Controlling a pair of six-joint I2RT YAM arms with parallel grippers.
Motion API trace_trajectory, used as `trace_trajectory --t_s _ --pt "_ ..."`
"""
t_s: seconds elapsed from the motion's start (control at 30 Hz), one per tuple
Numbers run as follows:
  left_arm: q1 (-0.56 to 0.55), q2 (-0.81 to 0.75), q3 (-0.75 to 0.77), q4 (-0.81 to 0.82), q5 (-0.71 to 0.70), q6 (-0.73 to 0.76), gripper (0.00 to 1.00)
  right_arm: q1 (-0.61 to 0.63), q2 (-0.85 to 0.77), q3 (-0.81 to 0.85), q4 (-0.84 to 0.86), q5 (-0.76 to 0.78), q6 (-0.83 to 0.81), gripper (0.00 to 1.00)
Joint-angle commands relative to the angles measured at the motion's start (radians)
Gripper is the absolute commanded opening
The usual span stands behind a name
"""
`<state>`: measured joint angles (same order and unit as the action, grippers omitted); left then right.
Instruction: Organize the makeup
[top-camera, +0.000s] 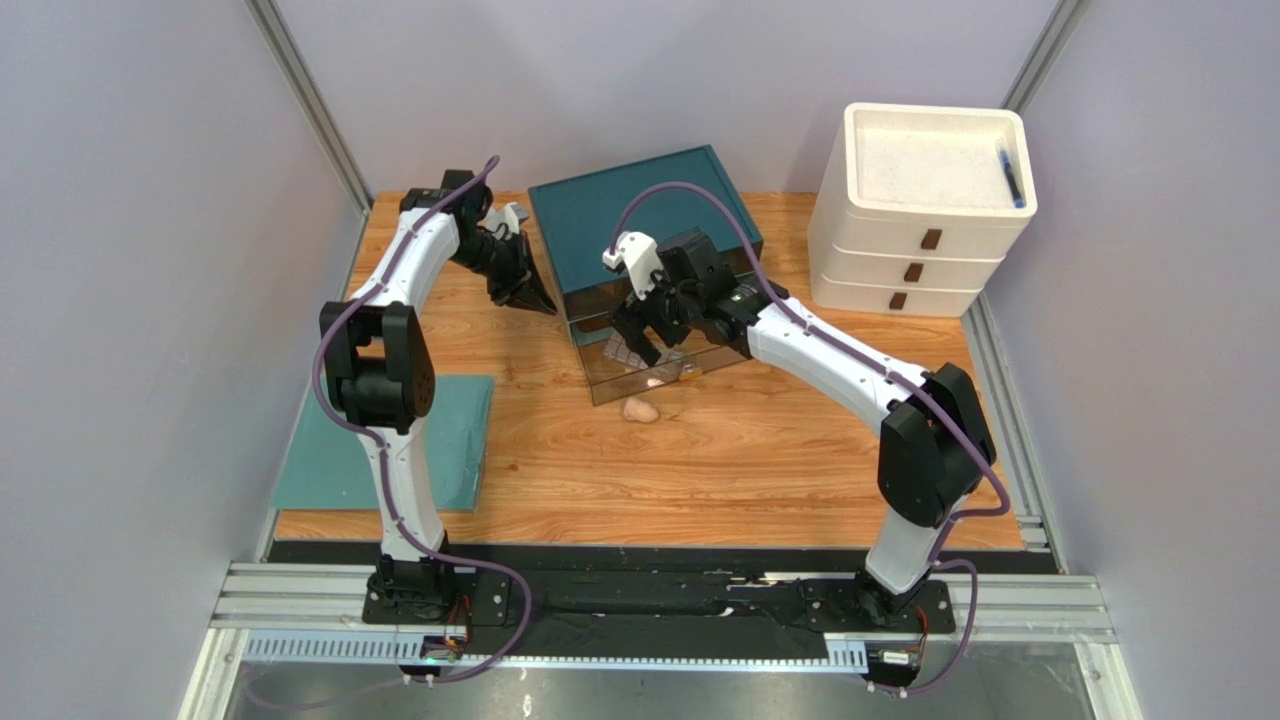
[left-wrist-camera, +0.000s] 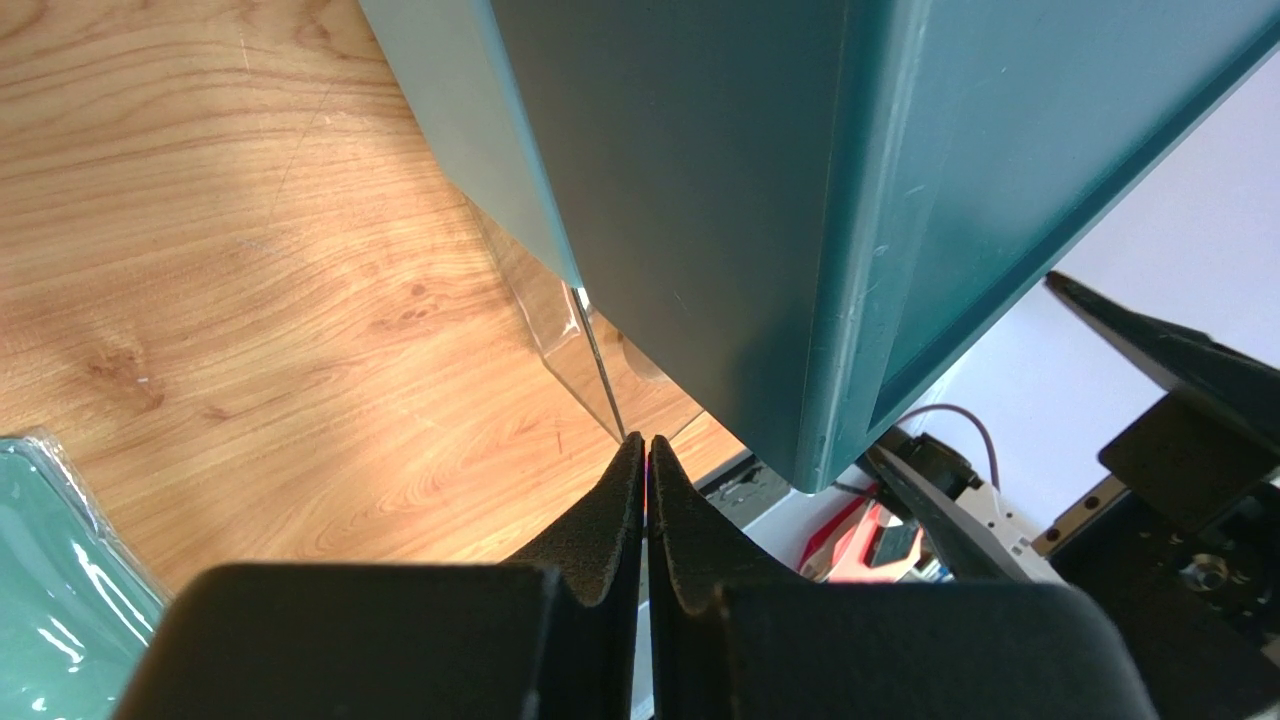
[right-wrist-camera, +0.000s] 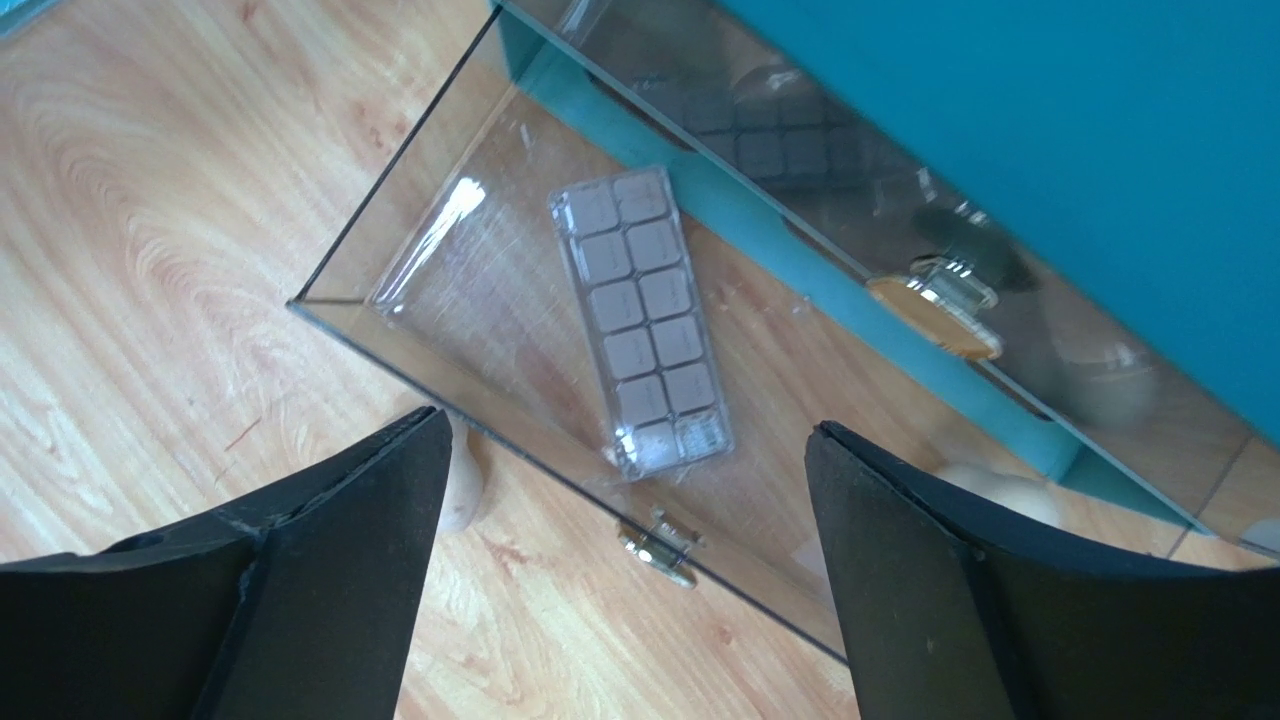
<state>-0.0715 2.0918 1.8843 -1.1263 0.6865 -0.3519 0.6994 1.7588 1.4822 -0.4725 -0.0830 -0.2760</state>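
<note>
Right gripper (right-wrist-camera: 627, 435): it hangs over the open drawer with its fingers spread wide and nothing between them. You are placed either to drop something in or to reach for the next item.
Palette (right-wrist-camera: 643, 323): it lies flat on the floor of the clear drawer (right-wrist-camera: 451, 263), roughly in the middle, at a slant to the walls. That piece looks stowed.
Clear drawer: it stands pulled out from the foot of the teal cabinet (top-camera: 639, 210), its small gold knob (right-wrist-camera: 657, 543) facing you. It needs to be open like this for items to go in from above.
Sponge (top-camera: 642, 408): one beige sponge sits on the table (top-camera: 721, 465), just outside the drawer's front wall and just below your right fingers. It reads as the next thing to pick up.
Left gripper (left-wrist-camera: 645, 450): the fingers are pressed together and hold nothing. Their tips are at the cabinet's left side, by the drawer's corner. You seem to be bracing the cabinet so it will not slide, but whether the tips actually touch it cannot be told.
Risk: the drawer wall stands close to the sponge, so a low approach could knock it.
</note>
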Motion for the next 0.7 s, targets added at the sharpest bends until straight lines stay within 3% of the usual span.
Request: trace_trajectory --t_s 0.0,0.33,0.67 --pt "0.006 -0.03 0.026 0.002 0.005 0.014 0.05 0.008 -0.093 -0.052 0.046 -0.081 0.009 0.88" --pt "0.006 -0.024 0.024 0.005 0.01 0.016 0.05 0.026 -0.165 -0.333 0.117 -0.282 0.024 0.71" --pt "0.006 -0.024 0.003 0.011 0.013 0.019 0.05 0.054 -0.058 -0.373 0.179 -0.261 0.032 0.75"
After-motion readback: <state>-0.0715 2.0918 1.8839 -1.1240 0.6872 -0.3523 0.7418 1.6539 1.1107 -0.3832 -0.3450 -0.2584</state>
